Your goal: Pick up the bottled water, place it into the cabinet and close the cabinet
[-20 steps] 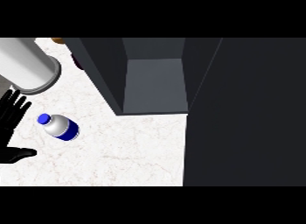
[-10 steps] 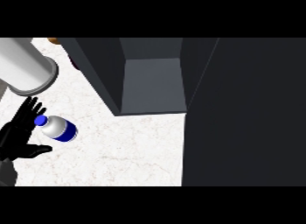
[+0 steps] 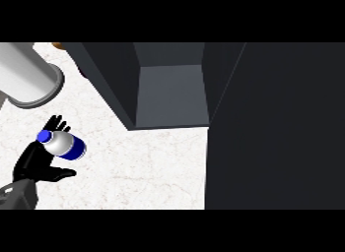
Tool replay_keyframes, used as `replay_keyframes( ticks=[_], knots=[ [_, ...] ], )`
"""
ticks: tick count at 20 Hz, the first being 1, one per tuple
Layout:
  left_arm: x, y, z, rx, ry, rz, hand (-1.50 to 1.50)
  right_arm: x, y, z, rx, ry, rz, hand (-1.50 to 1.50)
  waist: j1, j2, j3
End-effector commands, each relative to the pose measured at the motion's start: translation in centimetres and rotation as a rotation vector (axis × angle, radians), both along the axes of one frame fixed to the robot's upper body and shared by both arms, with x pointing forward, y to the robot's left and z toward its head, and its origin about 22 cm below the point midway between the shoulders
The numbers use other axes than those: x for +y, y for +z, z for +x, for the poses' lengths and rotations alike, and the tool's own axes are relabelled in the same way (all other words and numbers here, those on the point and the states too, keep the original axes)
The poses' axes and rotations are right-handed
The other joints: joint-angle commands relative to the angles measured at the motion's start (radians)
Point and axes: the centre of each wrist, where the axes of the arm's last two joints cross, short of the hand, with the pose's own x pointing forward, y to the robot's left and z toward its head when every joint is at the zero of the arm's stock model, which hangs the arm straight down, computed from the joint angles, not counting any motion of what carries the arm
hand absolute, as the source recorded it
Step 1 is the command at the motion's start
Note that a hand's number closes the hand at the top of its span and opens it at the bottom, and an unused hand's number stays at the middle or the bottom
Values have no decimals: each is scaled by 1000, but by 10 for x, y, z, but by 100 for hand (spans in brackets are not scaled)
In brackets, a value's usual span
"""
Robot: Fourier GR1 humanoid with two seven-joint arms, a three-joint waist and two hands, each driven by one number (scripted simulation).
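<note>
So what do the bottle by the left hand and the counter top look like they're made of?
The small bottled water with blue cap and blue label looks like smooth plastic with a pale, slightly glossy body, though glass can't be ruled out. The white counter top looks like polished marble or stone, going by its faint grey veining.

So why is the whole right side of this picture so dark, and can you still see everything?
In the head view, the dark cabinet and its open door fill the right side; they are dark surfaces, not shadow. The white counter is evenly lit, so the bottled water and left hand stand out. The right hand is not visible.
</note>
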Motion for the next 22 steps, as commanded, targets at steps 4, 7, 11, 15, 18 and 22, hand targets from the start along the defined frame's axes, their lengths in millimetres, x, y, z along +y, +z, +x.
replay_keyframes(
  ticks=[4,7,11,15,18,22],
  knots=[
    [-3,-9,1,-36,-42,-79,150,-1,34,-7,-79,-28,-59,-150,6,2,-1],
    [-21,-30,-16,-74,-22,-44,150,-1,25,-8,-72,-18,-52,-150,2,1,-1],
    [-24,-24,-2,-123,-14,91,150,1,16,-7,-71,8,-61,-150,-6,4,-1],
    [-12,-18,-3,-220,-29,203,150,-3,28,-11,-67,-6,-52,-150,-8,5,-2],
    [-58,-45,-15,-255,-16,225,150,-2,35,-14,-52,-11,-48,-150,10,-2,1],
    [-106,-66,-32,-267,3,232,150,-5,33,-16,-25,-45,-53,-150,34,-9,4]
  ],
)
